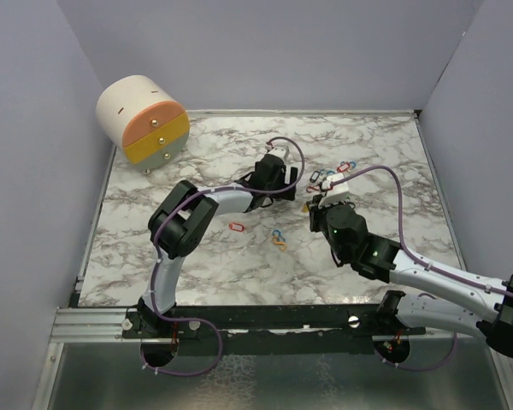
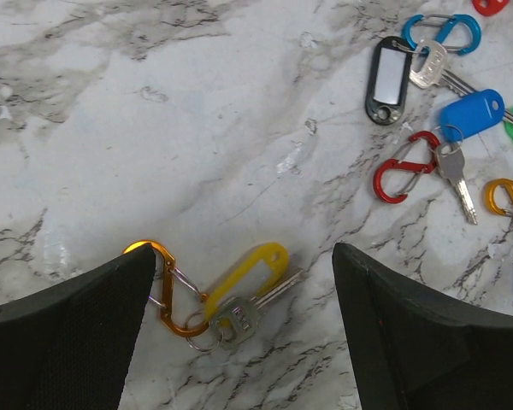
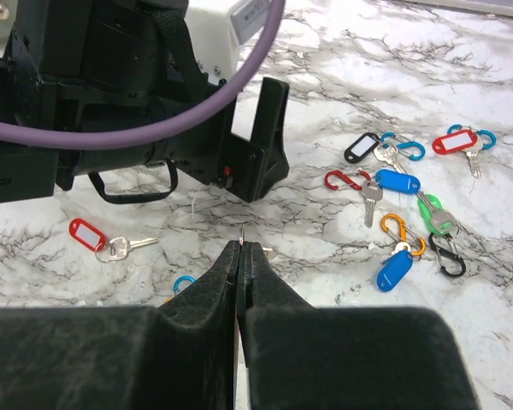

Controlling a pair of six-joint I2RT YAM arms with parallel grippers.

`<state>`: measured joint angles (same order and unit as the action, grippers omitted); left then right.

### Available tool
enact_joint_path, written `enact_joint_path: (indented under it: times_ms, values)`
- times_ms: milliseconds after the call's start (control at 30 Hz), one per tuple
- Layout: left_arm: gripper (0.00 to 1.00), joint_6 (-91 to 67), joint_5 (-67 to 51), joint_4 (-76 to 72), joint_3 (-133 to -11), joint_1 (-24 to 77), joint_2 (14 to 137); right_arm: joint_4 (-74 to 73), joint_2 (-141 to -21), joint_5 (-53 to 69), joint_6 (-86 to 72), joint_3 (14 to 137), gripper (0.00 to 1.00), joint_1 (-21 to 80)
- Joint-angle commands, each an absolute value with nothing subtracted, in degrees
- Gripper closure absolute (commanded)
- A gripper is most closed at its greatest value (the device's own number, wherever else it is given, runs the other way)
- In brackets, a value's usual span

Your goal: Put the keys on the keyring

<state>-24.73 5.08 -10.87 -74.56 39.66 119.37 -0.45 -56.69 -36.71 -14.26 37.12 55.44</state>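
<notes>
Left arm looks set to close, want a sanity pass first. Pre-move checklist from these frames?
1. left fingers open: ok.
2. yellow-tag key lying between them: ok.
3. orange carabiner clear of the finger beside it: cannot tell; its end meets that finger's edge in the left wrist view.
4. right fingers shut: ok. Anything pinched between them: cannot tell.
5. blue-tag key and its neighbours outside the left fingers' gap: ok.
</notes>
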Motion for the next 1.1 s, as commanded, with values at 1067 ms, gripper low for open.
enact_joint_path:
  times_ms: [1067]
  values:
    - [0.13, -27.6, 11.6, -9.7, -61.5, 32.9, 107.1, 0.1, -57.8, -37.3, -14.2, 37.3, 0.99, 55.7]
